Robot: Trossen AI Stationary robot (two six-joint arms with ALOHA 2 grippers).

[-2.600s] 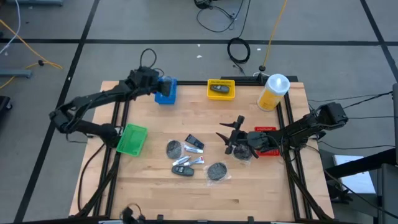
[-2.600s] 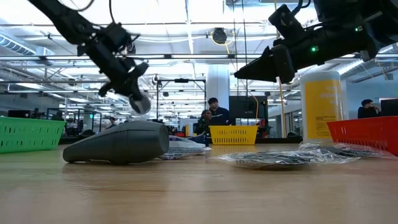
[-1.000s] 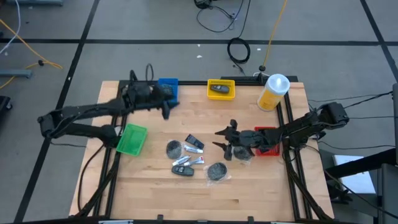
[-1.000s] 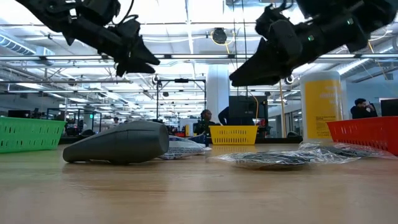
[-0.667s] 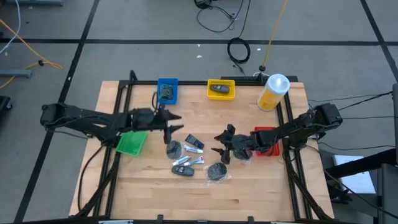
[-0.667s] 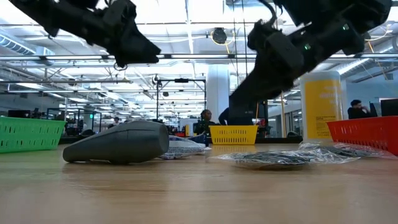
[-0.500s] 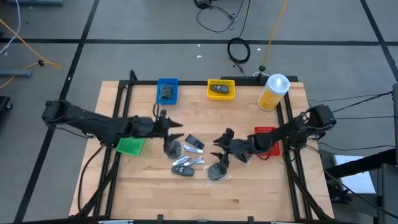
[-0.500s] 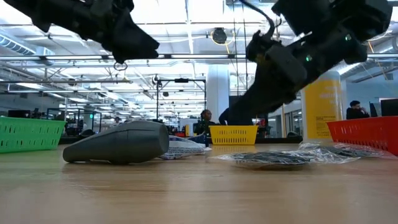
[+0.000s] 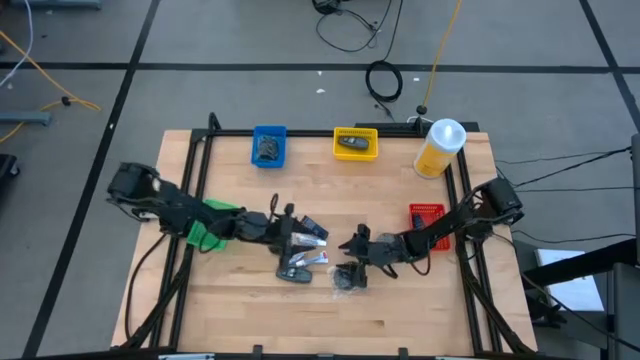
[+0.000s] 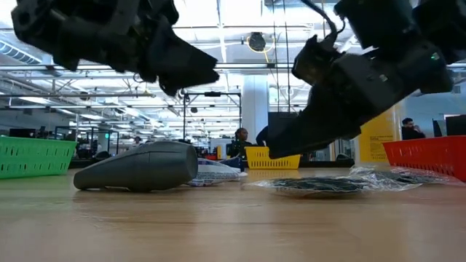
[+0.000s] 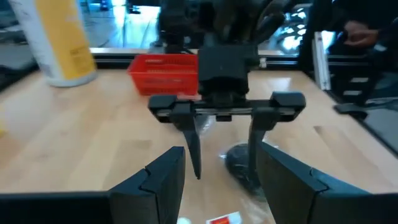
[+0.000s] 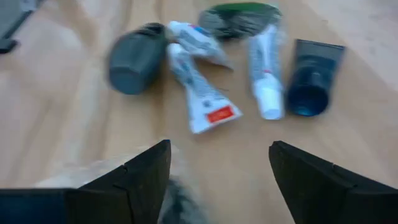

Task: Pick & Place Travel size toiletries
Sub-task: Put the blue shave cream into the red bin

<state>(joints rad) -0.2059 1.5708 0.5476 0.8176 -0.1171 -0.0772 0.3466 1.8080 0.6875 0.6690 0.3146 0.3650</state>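
Observation:
The toiletries lie in a loose cluster on the table's middle: a dark oblong bottle (image 12: 137,57), white tubes (image 12: 202,93), a dark tube (image 12: 311,78) and a wrapped grey disc (image 12: 239,18). Another wrapped disc (image 9: 347,279) lies to their right, flat on the wood; it also shows in the low view (image 10: 328,185). My left gripper (image 9: 292,227) is open and hovers over the cluster's far left part, hiding the disc there. My right gripper (image 9: 352,243) is open, low over the right disc's far edge. The two grippers face each other.
A blue tray (image 9: 267,147) and a yellow tray (image 9: 355,143), each with an item inside, stand at the far edge beside a tall yellow bottle (image 9: 440,148). A red tray (image 9: 427,214) is at the right. A green tray (image 9: 212,222) is partly under my left arm.
My left gripper has swung from beside the blue tray toward the near edge and right, ending over the cluster. My right gripper has moved left and toward the near edge and dropped lower, toward the right disc. The left has opened; the right has stayed open.

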